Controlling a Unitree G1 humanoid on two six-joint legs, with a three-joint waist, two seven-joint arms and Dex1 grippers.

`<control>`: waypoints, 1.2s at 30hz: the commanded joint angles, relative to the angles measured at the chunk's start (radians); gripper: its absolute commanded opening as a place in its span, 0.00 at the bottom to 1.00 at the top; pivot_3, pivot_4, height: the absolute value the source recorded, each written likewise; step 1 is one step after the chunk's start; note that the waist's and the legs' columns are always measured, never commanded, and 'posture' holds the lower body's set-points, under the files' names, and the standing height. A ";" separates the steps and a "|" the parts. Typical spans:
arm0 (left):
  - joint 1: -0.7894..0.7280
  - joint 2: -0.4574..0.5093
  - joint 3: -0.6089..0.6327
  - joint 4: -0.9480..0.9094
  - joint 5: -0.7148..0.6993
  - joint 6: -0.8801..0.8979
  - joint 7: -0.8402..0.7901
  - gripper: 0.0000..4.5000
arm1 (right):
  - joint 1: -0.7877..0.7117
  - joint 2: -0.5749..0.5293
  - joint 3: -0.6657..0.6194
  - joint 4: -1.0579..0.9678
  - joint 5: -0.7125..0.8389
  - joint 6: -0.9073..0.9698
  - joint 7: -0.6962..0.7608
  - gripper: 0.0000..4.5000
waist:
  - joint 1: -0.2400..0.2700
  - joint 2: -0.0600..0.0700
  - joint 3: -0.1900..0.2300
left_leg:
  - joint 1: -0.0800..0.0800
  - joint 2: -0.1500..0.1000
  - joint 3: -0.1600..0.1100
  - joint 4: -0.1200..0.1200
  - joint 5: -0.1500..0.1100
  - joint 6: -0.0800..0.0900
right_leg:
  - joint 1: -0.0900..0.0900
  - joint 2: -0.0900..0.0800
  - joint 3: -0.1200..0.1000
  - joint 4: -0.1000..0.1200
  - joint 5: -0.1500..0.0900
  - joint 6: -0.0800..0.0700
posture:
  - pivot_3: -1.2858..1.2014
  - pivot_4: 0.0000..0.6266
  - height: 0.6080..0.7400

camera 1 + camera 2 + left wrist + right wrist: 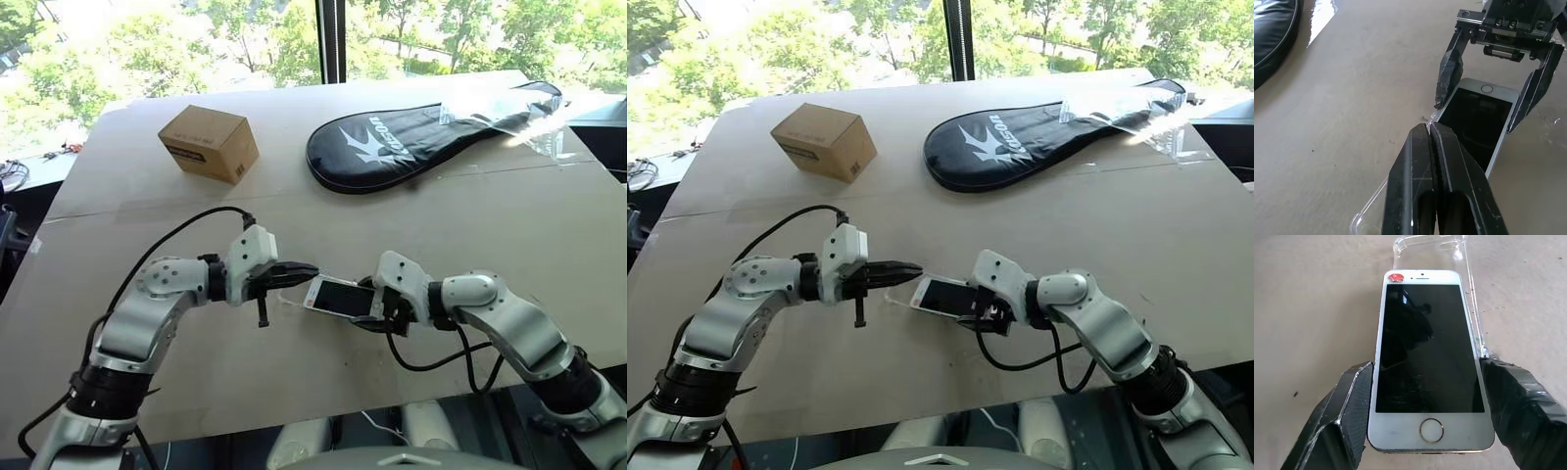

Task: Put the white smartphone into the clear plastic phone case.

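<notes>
Nearest the camera, the left pincer (294, 271) is holding its black fingers shut on nothing above the thin see-through plastic phone case (1367, 214), pointing rightward. Just right of it, the white smartphone with the dark glossy screen (338, 296) is lying face up, its long axis running left to right between the two pincers, home button toward the right arm. The right pincer (1422, 406) is clamping the phone's long sides at that end. The case is poking out beyond the phone's far end and is hard to make out against the pale grey counter (509, 225). Further back, a brown cardboard box (209, 143) and a black racket cover (421, 137) are resting.
</notes>
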 commanded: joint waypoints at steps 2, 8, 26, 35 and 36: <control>-0.008 -0.006 0.005 0.011 0.016 -0.034 -0.004 0.01 | -0.034 0.015 -0.041 0.024 -0.015 0.051 -0.065 0.65 | 0.000 0.000 0.000 | 0.000 0.000 0.000 0.000 0.000 0.000 | 0.000 0.000 0.000 0.000 0.000 0.000 | 0.52 0.24 1.00; 0.015 -0.024 -0.032 0.024 0.065 -0.056 0.012 0.01 | -0.055 -0.031 0.025 0.040 -0.071 0.021 -0.072 0.65 | 0.004 0.000 0.000 | 0.000 0.000 0.000 0.001 0.000 0.000 | 0.000 0.000 -0.001 0.000 0.000 0.000 | 0.52 0.24 1.00; 0.014 -0.079 -0.141 0.195 0.259 -0.175 0.083 0.00 | -0.070 0.098 0.015 -0.039 0.006 0.194 -0.140 0.88 | 0.000 0.000 -0.002 | 0.001 -0.001 0.001 0.008 0.000 0.000 | 0.000 0.000 0.001 0.009 0.000 0.000 | 0.52 0.24 1.00; 0.020 -0.077 -0.142 0.217 0.265 -0.191 0.082 0.00 | -0.055 0.135 -0.243 -0.070 0.182 0.306 -0.131 0.96 | 0.001 0.000 -0.002 | 0.002 -0.001 0.001 0.008 0.000 0.000 | 0.000 0.000 0.002 0.010 0.000 0.000 | 0.52 0.24 1.00; 0.019 -0.077 -0.141 0.220 0.266 -0.194 0.083 0.00 | -0.054 0.111 -0.273 -0.077 0.201 0.316 -0.117 0.96 | 0.002 0.000 -0.002 | 0.002 -0.001 0.001 0.008 0.000 0.000 | 0.000 0.000 0.002 0.010 0.000 0.000 | 0.52 0.24 1.00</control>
